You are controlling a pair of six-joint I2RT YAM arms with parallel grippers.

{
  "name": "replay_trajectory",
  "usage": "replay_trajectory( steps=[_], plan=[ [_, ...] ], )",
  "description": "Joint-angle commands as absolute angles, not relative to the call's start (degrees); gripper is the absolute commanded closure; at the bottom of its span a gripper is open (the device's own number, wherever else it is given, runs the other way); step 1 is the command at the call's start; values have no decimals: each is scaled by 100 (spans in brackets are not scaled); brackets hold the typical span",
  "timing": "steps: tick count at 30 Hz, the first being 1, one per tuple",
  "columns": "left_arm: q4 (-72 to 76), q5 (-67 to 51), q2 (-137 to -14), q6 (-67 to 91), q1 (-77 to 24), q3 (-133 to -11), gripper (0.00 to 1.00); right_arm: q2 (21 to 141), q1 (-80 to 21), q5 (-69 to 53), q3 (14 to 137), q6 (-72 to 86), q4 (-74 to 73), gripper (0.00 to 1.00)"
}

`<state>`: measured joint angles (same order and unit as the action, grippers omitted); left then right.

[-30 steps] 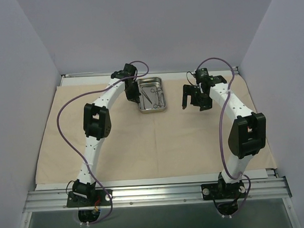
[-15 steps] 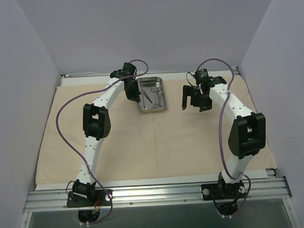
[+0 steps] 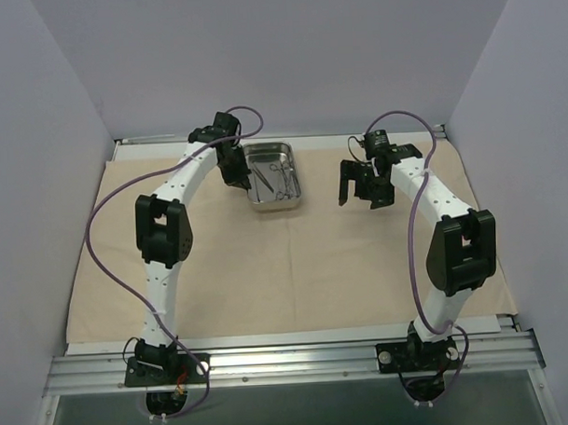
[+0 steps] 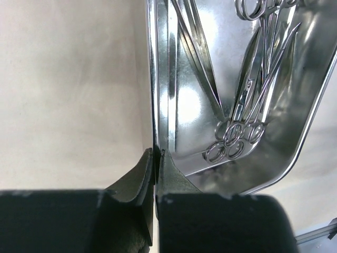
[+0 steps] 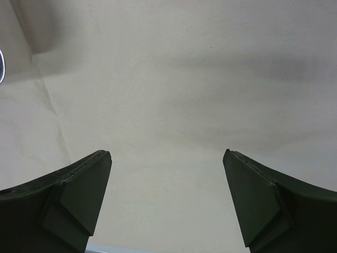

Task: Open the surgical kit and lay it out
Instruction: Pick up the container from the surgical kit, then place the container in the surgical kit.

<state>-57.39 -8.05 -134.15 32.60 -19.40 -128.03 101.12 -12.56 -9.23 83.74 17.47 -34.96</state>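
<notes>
The beige cloth wrap (image 3: 295,259) lies spread flat over the table. The shiny steel tray (image 3: 274,202) is held up off it at the back centre, with several ring-handled instruments (image 3: 275,174) inside. My left gripper (image 3: 236,175) is shut on the tray's left rim; in the left wrist view the fingers (image 4: 138,176) pinch the tray wall (image 4: 160,79) and the instruments (image 4: 247,100) lie on its floor. My right gripper (image 3: 360,193) hangs open and empty above bare cloth (image 5: 174,79) to the right of the tray.
Grey walls enclose the table on three sides. A metal rail (image 3: 289,361) carrying both arm bases runs along the near edge. The cloth reaches almost to the side walls.
My left gripper has lifted the tray and carried it a little to the left while holding its rim. The right arm has barely moved.
</notes>
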Motion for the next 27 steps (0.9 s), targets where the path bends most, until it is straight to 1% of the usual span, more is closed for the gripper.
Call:
replay_trajectory(
  steps=[1, 3, 6, 7, 8, 11, 18, 25, 27],
  plan=[
    [-5388, -1072, -12499, 3305, -1960, -12203, 98, 9967, -1257, -1028, 8332, 1714, -3551, 7],
    [-5335, -1020, -12166, 3252, -1960, -11876, 98, 9976, -1266, -1055, 8341, 1723, -3542, 7],
    [-5073, -967, -11551, 3094, -1969, -11068, 98, 9984, -1283, -1072, 8332, 1714, -3533, 7],
    [-4984, -975, -11375, 2989, -1969, -10587, 98, 9984, -1301, -1072, 8323, 1714, -3525, 7],
    [-4896, -967, -11016, 2945, -1977, -10356, 98, 10002, -1318, -1081, 8315, 1705, -3516, 7],
    [-4764, -792, -10453, 2743, -1986, -9566, 98, 10046, -1345, -1099, 8306, 1705, -3489, 7],
    [-4483, -615, -9493, 2663, -1986, -8010, 98, 10195, -1503, -1169, 8385, 1696, -3437, 7],
    [-4193, -536, -8983, 2786, -2013, -7086, 98, 10380, -1687, -1160, 8552, 1696, -3489, 8],
    [-4140, -518, -8956, 2821, -2013, -6988, 98, 10406, -1740, -1143, 8596, 1696, -3489, 8]
  ],
)
